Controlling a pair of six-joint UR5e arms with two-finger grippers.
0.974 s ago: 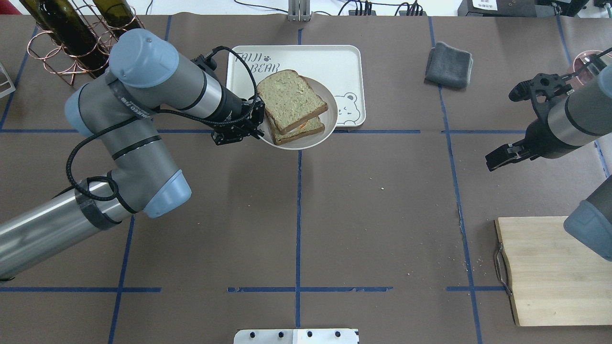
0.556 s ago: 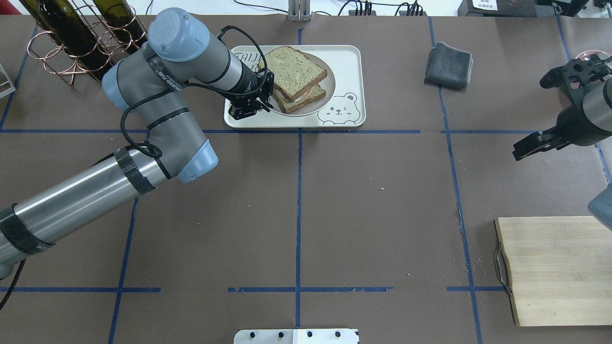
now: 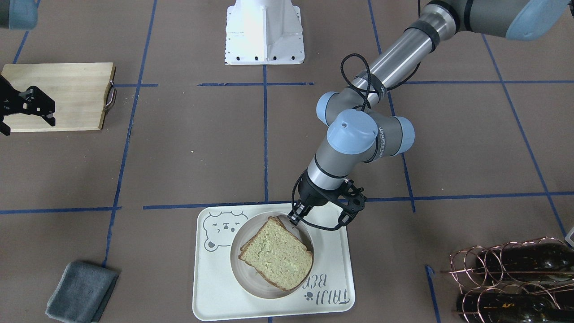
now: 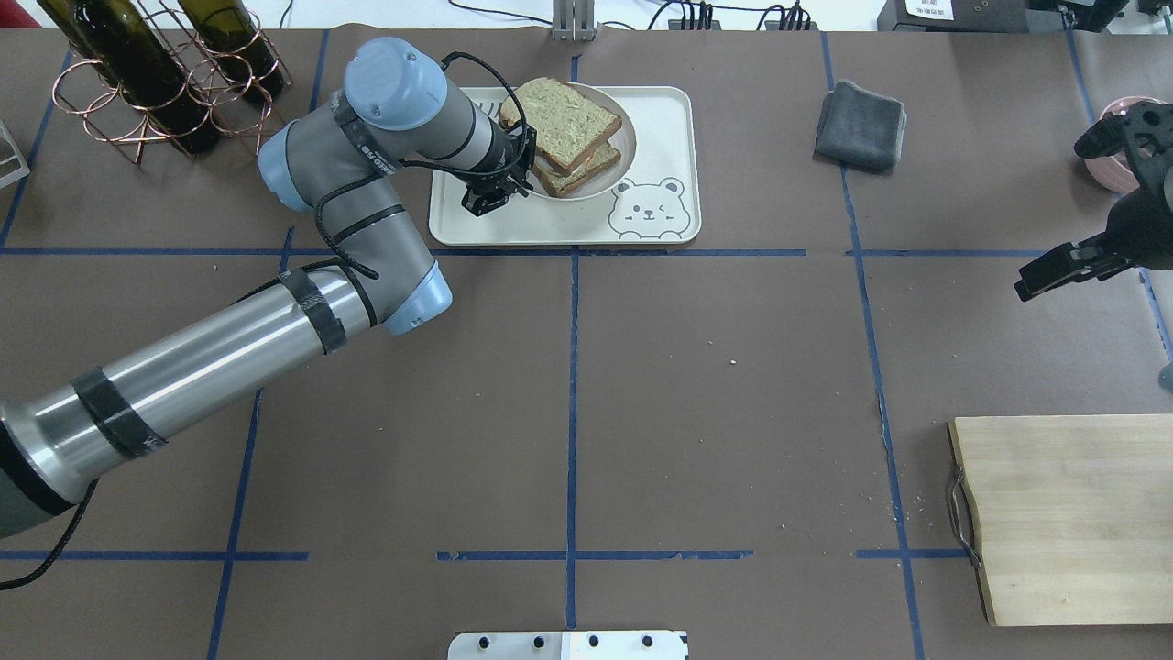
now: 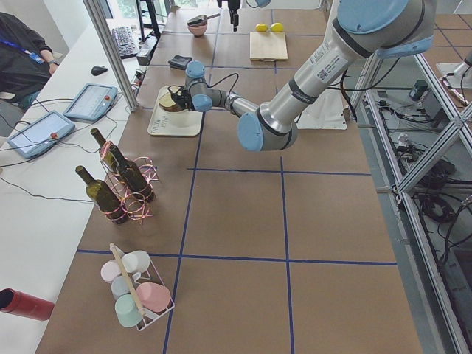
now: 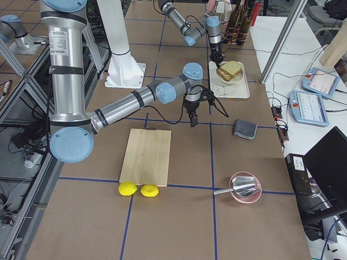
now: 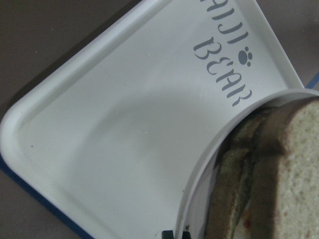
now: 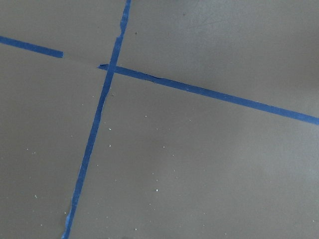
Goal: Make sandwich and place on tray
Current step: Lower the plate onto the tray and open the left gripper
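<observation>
A: The left arm (image 4: 183, 367)?
B: Silver tubes, grey joints, pale blue caps, black tape bands. A black cable (image 4: 317, 220) loops to its black gripper (image 4: 513, 183).
A: The right arm (image 6: 116, 111)?
B: Same colours.
A: The base (image 3: 264, 31)?
B: White, with dark holes.

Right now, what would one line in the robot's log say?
phase: placing | left end effector: shut on plate rim | plate: carries sandwich, over tray | right end effector: open, empty, aside

The left gripper (image 4: 518, 188) sits at the plate's (image 4: 607, 183) left rim on the tray (image 4: 660, 119), so that side is blocked — the tray's right part lies open. The bottle rack (image 4: 137, 101) fills the far left corner, the grey cloth (image 4: 860, 126) lies right of the tray, and the wide surface (image 4: 715, 394) toward the cutting board (image 4: 1063, 518) is open.
</observation>
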